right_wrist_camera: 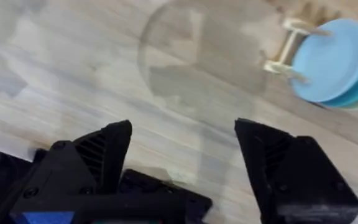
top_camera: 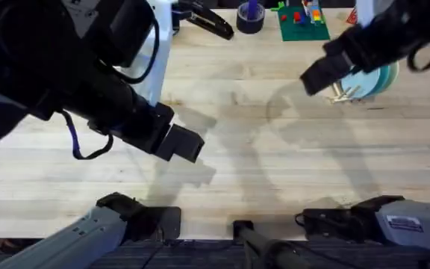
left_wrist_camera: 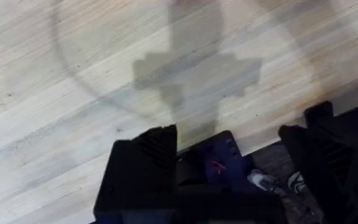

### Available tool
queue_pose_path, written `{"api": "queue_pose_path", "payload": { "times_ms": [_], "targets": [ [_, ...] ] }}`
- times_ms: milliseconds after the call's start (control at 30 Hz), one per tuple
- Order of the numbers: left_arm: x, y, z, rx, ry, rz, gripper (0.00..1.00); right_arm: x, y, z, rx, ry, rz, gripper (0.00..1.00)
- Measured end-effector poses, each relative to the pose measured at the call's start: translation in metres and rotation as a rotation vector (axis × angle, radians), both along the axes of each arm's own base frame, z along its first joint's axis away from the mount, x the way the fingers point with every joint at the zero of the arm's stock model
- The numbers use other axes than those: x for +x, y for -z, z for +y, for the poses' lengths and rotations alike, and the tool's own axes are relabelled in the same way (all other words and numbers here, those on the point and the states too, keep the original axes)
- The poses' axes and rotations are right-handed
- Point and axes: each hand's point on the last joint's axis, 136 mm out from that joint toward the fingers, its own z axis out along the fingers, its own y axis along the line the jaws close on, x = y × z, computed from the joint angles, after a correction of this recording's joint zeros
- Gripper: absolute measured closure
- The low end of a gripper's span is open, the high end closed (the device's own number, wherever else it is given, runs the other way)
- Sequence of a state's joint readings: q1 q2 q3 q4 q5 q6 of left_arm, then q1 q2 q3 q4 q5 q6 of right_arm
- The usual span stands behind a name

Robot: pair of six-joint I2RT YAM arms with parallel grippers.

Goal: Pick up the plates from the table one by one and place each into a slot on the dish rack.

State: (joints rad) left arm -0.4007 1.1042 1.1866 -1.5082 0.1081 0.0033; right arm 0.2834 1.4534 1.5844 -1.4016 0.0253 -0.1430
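The plates [right_wrist_camera: 335, 62] stand upright in the dish rack [right_wrist_camera: 284, 46] at the far right, just beyond the right tool [right_wrist_camera: 185, 162], its fingers spread and empty; the left tool [left_wrist_camera: 229, 180], also spread, hovers well apart over bare counter [top_camera: 275, 149].

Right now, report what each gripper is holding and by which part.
Nothing is held. The left gripper and right gripper are both open over bare table; the plates stand in the dish rack.

Light blue and teal plates [right_wrist_camera: 332, 60]; pale wood rack [right_wrist_camera: 284, 45]; pale grained table [top_camera: 275, 157]
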Motion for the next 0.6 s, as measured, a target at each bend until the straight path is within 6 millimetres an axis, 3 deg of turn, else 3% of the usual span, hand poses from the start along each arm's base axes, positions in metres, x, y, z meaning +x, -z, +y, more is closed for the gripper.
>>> {"api": "queue_pose_path", "payload": {
  "times_ms": [333,600],
  "targets": [
    [0.000,0.000,0.000,0.000,0.000,0.000,0.005,-0.037,0.018,0.012,0.115,0.022,0.001,0.007],
    [0.000,0.000,0.000,0.000,0.000,0.000,0.006,-0.041,0.022,0.016,0.140,0.023,0.026,0.007]
  ]
}}
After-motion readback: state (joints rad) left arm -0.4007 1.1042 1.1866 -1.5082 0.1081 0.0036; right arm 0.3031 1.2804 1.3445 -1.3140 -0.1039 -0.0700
